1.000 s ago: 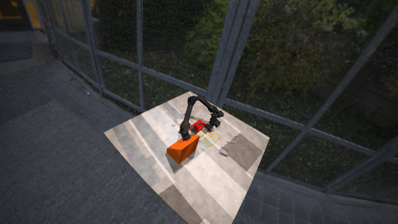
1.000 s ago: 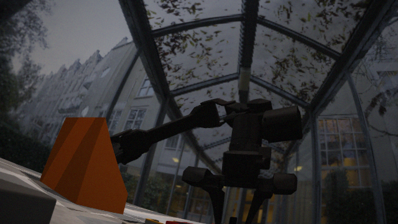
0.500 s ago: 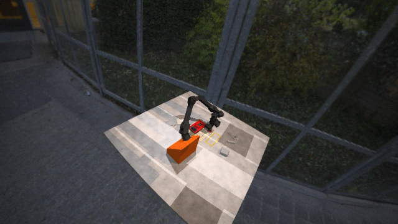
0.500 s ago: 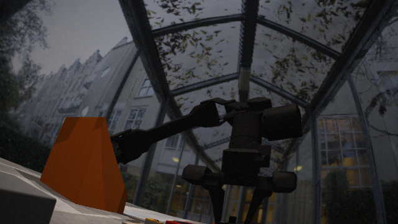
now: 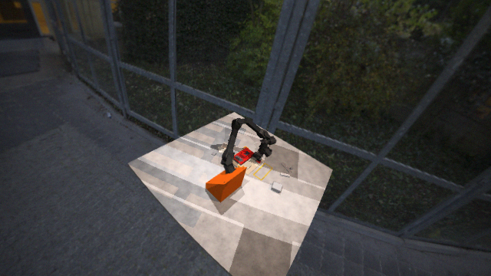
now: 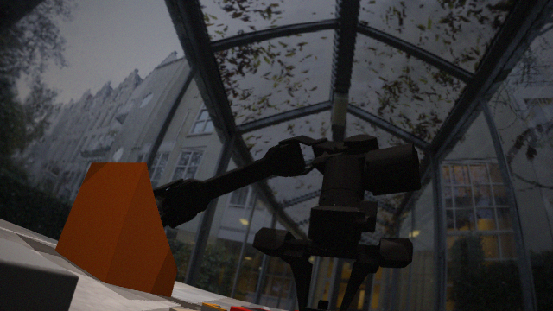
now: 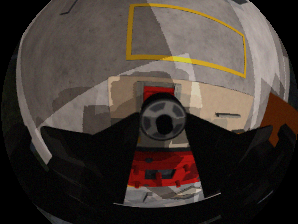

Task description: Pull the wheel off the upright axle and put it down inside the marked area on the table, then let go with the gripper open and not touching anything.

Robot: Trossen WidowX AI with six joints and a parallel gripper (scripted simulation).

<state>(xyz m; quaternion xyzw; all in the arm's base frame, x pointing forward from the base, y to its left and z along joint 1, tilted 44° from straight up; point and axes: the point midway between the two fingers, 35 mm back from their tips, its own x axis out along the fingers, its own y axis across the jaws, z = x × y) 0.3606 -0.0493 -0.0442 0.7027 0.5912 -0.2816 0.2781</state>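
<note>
The wheel (image 7: 150, 125), dark with grey spokes, sits between the two fingertips in the wrist view, around the dark axle (image 7: 164, 125) (image 6: 322, 304). My gripper (image 7: 162, 117) (image 5: 258, 157) is shut on the wheel, one finger at each side. In the exterior view the fingertips and the wheel are cut off by the lower edge; the axle's dark top shows between the fingers. How far the wheel sits up the axle cannot be told. The marked area is a yellow outline (image 7: 129, 32) (image 5: 261, 179) on the table, beyond the wheel in the wrist view.
A beige board (image 7: 120, 102) lies under the wheel, beside a red part (image 5: 242, 156) (image 7: 136, 172). A large orange block (image 5: 226, 185) (image 6: 117, 225) (image 7: 281, 116) stands by the arm's base. A grey box (image 5: 276, 187) (image 6: 34, 282) and a small white piece (image 5: 285, 175) lie past the outline.
</note>
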